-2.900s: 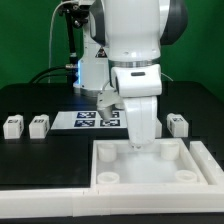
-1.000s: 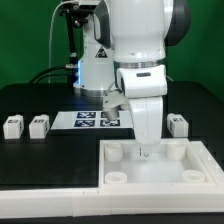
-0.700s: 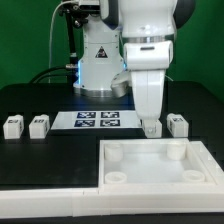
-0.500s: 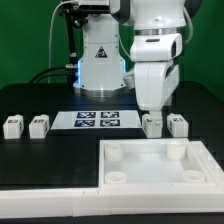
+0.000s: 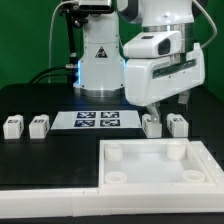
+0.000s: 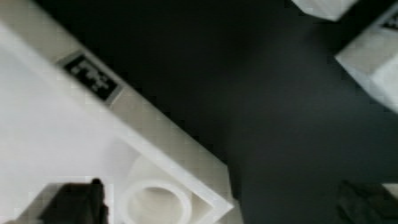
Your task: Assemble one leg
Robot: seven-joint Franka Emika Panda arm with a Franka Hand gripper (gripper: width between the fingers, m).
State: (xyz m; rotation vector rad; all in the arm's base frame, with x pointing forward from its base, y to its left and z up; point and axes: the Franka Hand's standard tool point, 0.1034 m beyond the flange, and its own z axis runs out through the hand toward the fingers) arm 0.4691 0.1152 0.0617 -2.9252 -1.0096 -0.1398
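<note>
The hand (image 5: 168, 104) hangs tilted above the black counter (image 5: 45, 150), jaws spread wide with nothing between them. Just below it the leg (image 5: 152, 125) and a second leg (image 5: 178, 124) stand side by side, untouched. The white tray (image 5: 150, 186) lies nearer the camera, and the marker board (image 5: 97, 120) lies toward the exterior view's left.
</note>
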